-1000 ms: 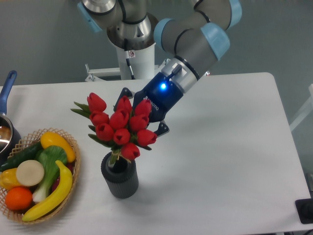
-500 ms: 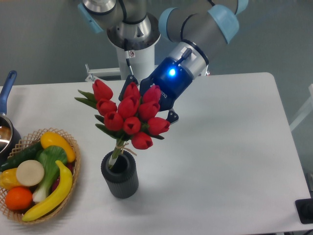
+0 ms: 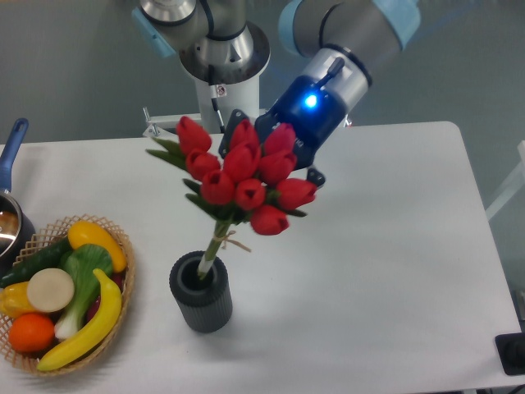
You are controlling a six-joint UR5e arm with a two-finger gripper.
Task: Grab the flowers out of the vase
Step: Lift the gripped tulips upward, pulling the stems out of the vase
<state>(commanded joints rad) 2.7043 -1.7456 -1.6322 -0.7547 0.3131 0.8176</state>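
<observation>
a robot gripper (image 3: 275, 156) clamps a bunch of red flowers (image 3: 244, 174) from behind, tilted up and to the right. the pale stem ends, tied with twine, dip into the mouth of a dark ribbed vase (image 3: 201, 293) on a white table (image 3: 385, 271). a wicker basket (image 3: 125, 275) of fruit and vegetables sits at left.

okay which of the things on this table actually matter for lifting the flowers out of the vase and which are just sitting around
Part of the job:
- the flowers, red tulips, stem ends only just inside the vase
- the vase, dark grey, ribbed
- the gripper, behind the blooms, holding the bunch

Just lying about:
- wicker basket of fruit and vegetables
- blue-handled pot at the left edge
</observation>
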